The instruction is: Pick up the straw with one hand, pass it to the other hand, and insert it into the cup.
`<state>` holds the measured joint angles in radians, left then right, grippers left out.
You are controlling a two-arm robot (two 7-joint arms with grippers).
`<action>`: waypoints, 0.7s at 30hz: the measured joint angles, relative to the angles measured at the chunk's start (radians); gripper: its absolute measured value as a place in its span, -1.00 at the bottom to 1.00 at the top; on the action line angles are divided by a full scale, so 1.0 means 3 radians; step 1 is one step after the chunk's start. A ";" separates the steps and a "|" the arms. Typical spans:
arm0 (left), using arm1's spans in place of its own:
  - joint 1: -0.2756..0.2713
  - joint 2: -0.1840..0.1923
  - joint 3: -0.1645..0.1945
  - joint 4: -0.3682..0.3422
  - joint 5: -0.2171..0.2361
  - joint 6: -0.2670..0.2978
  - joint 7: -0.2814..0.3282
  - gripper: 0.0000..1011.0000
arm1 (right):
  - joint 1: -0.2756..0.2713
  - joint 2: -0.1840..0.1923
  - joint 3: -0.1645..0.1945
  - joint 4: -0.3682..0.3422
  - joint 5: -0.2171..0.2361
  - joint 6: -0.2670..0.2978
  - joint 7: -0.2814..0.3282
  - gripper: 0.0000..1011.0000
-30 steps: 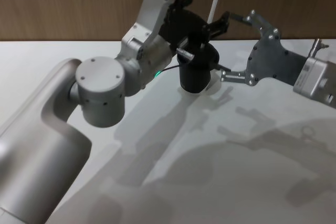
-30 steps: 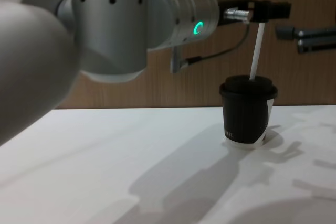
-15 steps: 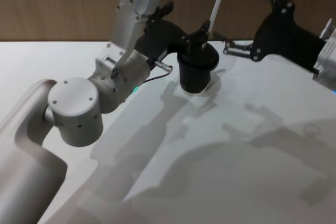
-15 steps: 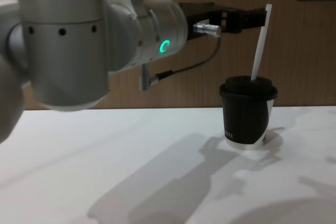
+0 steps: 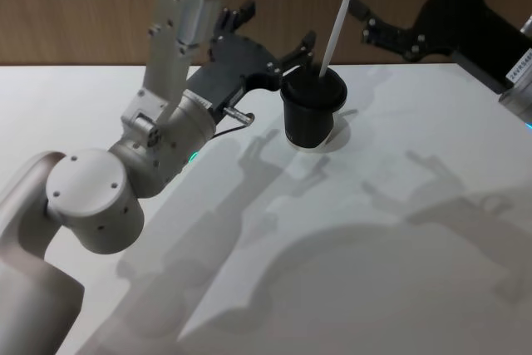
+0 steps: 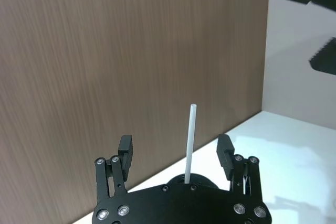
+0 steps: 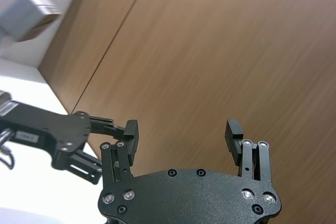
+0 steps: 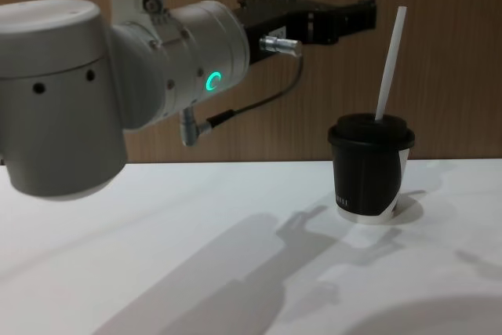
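Your left gripper (image 5: 270,43) has let go: half a second ago its fingers were at the straw (image 5: 333,36), and now they stand spread apart, pulled back beside the cup (image 5: 312,110) (green ring light on the arm). The straw stands on its own through the lid, leaning slightly, with the cup upright on the table (image 5: 349,230). Your right gripper (image 5: 389,29) has lifted away toward the wooden wall (image 5: 83,6), fingers apart and empty. Judged from this, your insertion looks done; only retreat remains.
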<state>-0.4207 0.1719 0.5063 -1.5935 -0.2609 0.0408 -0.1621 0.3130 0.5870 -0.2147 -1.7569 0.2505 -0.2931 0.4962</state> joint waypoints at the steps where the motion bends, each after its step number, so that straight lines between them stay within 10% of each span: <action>1: 0.0011 0.0003 -0.0007 -0.0006 -0.0002 -0.0021 -0.0003 0.98 | -0.0005 -0.0010 0.0006 -0.0013 0.0025 0.0056 -0.0019 0.98; 21: 0.0239 0.0036 -0.0163 -0.0158 0.0075 -0.0516 0.0002 0.98 | -0.0133 -0.0199 0.0055 -0.0341 0.0343 0.1229 -0.0441 0.98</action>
<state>-0.3490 0.1828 0.4575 -1.6407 -0.2384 -0.1139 -0.1616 0.2730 0.5274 -0.1983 -1.8592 0.3535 0.0755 0.3638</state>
